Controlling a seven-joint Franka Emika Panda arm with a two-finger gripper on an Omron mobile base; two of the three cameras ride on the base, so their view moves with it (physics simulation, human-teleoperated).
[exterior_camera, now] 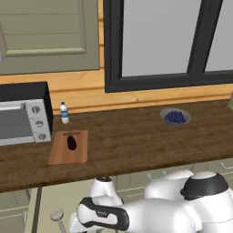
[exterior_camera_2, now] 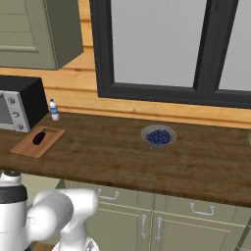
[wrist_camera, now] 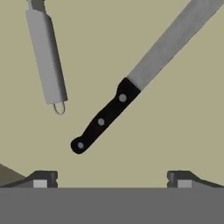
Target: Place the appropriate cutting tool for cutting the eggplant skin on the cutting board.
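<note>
Lying up-left of the spread gripper [wrist_camera: 112, 179]; cutting tool [wrist_camera: 45, 57]

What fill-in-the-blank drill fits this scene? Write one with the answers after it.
1. The eggplant lies on the ____.
2. The bowl on the counter holds blue ____.
3. In the hand view, the knife has a ____ handle with rivets.
4. In the hand view, the open claw hovers over the knife and a grey cutting tool that lie ____ each other, not touching.

Missing words: cutting board; berries; black; beside
</note>
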